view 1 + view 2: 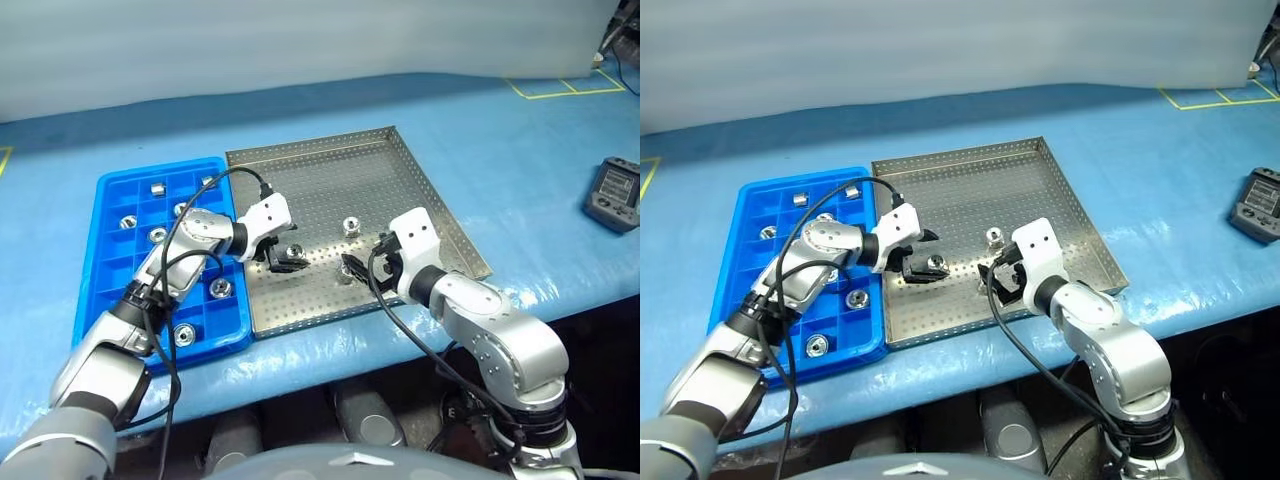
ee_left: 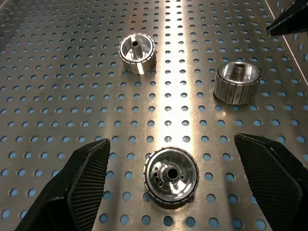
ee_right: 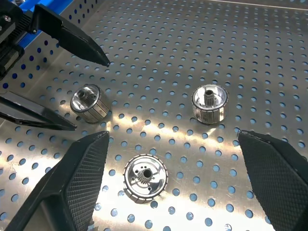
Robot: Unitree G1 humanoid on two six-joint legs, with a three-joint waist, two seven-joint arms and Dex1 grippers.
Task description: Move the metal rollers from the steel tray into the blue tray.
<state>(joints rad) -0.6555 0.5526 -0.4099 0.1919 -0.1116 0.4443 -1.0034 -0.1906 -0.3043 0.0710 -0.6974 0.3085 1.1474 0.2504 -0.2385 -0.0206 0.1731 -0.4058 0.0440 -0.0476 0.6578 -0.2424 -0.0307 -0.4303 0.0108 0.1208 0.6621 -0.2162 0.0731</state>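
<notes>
The steel tray (image 1: 400, 170) lies on the blue-covered table with three metal rollers on its perforated floor. The blue tray (image 1: 105, 250) sits against its left side with several rollers (image 1: 221, 288) in its compartments. My left gripper (image 1: 287, 255) is open low over the steel tray. One roller (image 2: 171, 176) stands between its fingers (image 2: 72, 187), untouched. My right gripper (image 1: 362, 260) is open too, facing the left one, with a second roller (image 3: 146, 176) lying between its fingers (image 3: 274, 178). The third roller (image 1: 351, 226) stands free just beyond both grippers.
A dark handheld device (image 1: 612, 195) lies on the table at the far right. Yellow tape lines (image 1: 560, 88) mark the back right corner. The table's front edge runs just below both trays.
</notes>
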